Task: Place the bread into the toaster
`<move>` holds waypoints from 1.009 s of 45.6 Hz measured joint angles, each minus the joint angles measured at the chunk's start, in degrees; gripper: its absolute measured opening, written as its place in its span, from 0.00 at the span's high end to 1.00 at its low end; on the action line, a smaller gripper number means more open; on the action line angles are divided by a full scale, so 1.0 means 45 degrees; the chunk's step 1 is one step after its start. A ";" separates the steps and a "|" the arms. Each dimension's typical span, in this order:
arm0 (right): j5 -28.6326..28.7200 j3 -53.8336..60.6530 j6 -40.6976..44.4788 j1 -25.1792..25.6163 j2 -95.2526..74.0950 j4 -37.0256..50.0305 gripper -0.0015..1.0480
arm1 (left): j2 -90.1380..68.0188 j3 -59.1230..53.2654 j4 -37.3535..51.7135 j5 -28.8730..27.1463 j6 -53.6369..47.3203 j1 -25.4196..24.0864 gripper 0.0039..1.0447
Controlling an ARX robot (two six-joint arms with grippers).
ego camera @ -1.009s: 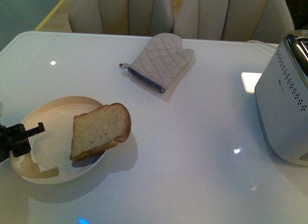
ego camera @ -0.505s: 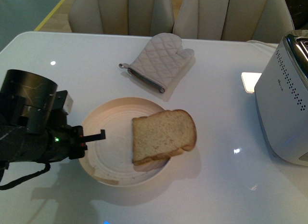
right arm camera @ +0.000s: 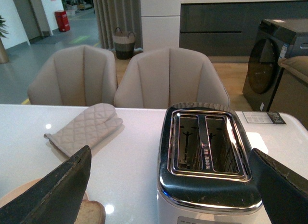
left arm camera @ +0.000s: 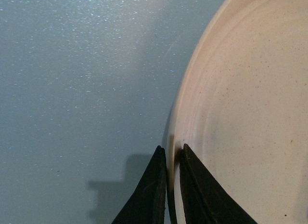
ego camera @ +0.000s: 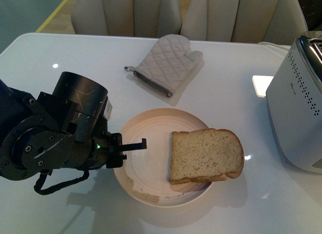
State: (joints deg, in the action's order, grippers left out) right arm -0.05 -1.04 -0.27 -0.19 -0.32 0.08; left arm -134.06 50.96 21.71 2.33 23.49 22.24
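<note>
While plate (ego camera: 146, 158) holds it, bread (ego camera: 206, 155) looks speckled.

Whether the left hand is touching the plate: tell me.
Touching. The left wrist view shows the left hand shut on the rim of the plate, one finger on each side.

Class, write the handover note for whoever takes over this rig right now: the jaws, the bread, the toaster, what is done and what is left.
Left gripper: jaws shut on the rim of the plate.
Right gripper: open, holding nothing, with the toaster ahead of it.
Bread: lies flat on the plate's right side, overhanging the rim. Neither gripper touches it.
Toaster: far right in the front view, both slots empty.
Done: no bread in the toaster yet.
Left: grasp the bread, probably with the right arm, and lower it into a slot.
</note>
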 joint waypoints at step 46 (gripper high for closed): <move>0.0005 0.0000 0.0000 0.0000 0.0000 0.0000 0.09 | 0.9413 -0.4993 0.2356 -0.0476 0.1792 -0.2535 0.06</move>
State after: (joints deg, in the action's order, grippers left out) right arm -0.03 -1.04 -0.27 -0.19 -0.32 0.08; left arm -91.70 28.49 32.32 0.19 31.55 10.83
